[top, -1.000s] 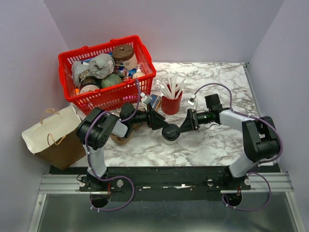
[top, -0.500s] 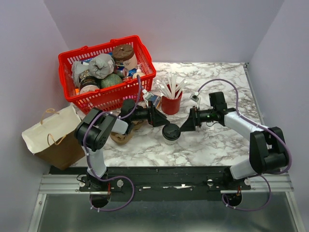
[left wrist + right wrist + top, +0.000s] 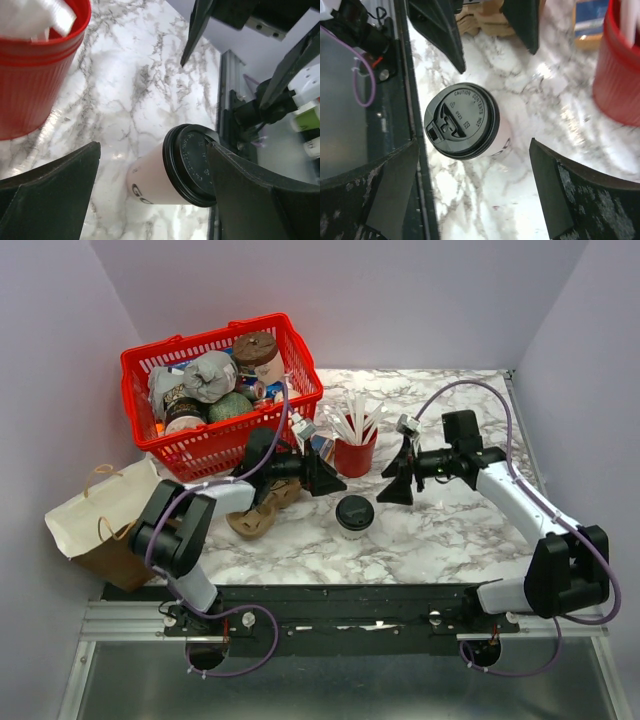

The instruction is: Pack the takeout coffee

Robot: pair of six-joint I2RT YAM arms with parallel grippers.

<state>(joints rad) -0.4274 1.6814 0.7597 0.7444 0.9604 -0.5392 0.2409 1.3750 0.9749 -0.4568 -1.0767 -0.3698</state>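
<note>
Both arms are drawing back from the coffee [image 3: 354,512] compared with one second ago. The right gripper [image 3: 393,482], which was just to the right of the cup then, is now standing higher up. The left gripper [image 3: 332,483] is now sitting a little farther up. Both pairs of jaws are also standing wider than before, while the coffee is staying on the same spot.

The coffee is standing upright on the marble table [image 3: 460,530] with its black lid on. It is between the two grippers and is touching neither of them. It is sitting near the red cup [image 3: 355,455], on the side toward the arm bases, with a gap between the two.

The left gripper is keeping its fingers [image 3: 50,190] wide apart and is gripping nothing; in the left wrist view the coffee is showing between them. The right gripper is also keeping its fingers [image 3: 385,190] wide apart and empty, and its camera is looking down on the lid. The two grippers are pointing at each other across the cup.

The red cup is holding white cutlery. A red basket [image 3: 220,445] full of goods is standing at the far left of the table. A paper bag [image 3: 105,525] is lying at the left edge, nearer to the arms than the basket.
</note>
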